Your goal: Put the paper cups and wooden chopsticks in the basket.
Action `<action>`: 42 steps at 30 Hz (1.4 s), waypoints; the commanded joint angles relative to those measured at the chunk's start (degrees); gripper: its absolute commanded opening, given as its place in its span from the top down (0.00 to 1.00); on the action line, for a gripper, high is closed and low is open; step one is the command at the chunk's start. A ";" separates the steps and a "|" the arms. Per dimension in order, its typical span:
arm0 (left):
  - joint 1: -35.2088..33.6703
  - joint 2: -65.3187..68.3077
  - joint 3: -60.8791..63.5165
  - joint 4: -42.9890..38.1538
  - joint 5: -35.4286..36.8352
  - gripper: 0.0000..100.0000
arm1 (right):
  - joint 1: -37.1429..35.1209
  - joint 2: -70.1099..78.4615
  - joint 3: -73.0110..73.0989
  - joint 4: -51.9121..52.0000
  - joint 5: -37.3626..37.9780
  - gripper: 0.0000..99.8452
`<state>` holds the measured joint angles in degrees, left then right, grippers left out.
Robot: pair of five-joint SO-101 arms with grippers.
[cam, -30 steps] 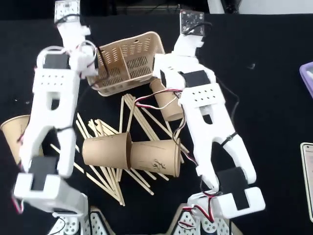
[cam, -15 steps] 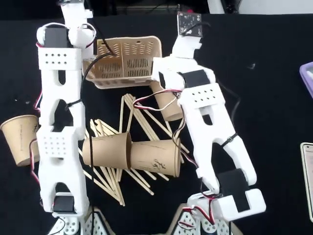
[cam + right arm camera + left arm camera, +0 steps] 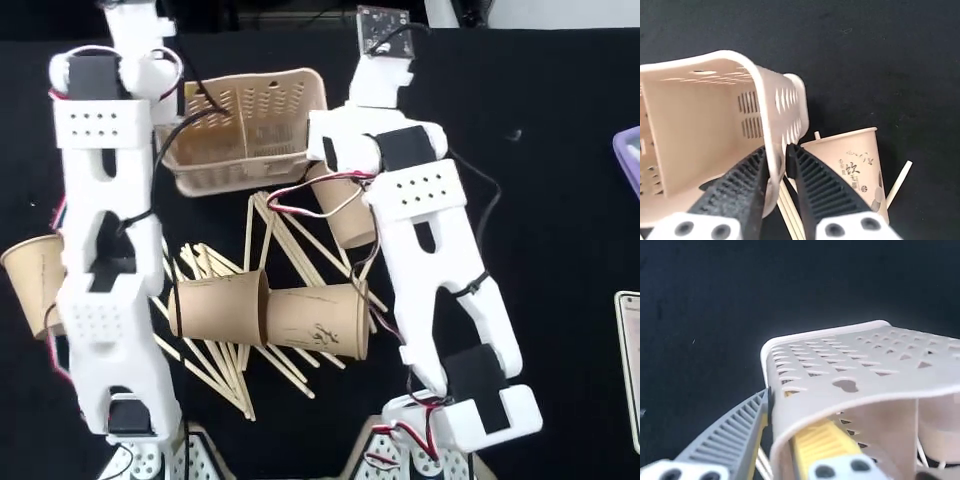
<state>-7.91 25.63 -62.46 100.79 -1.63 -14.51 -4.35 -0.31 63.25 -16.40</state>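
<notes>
basket [image 3: 250, 130]: beige plastic, walls w/ rows of slot & triangle cut-outs. paper cups [image 3: 318, 320]: kraft brown, dark print on side. wooden chopsticks [image 3: 228, 372]: pale tan, plain. table [image 3: 560, 250]: black, few pale specks. arms [image 3: 425, 200]: white shells, black motor blocks, red/white/black wires. left gripper [image 3: 777, 407]: one ribbed finger grey, other yellow, white base. right gripper [image 3: 776, 150]: both ribbed fingers black, white base. purple obj [image 3: 628, 150] at table edge.
</notes>
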 commanded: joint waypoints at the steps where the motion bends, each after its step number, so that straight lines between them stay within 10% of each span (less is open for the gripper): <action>1: -3.21 -10.64 8.57 0.00 -3.69 0.97 | -0.18 -1.54 -1.54 0.44 0.88 0.99; 15: -3.30 -11.52 18.86 -16.53 -4.40 0.97 | -0.35 5.14 -4.53 -5.36 0.88 0.99; 42: -4.70 -11.96 24.48 -7.82 -4.57 0.97 | -0.79 7.08 -7.69 7.47 0.97 0.99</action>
<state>-9.14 15.78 -37.67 94.20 -5.58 -15.47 4.88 -7.87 69.32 -15.96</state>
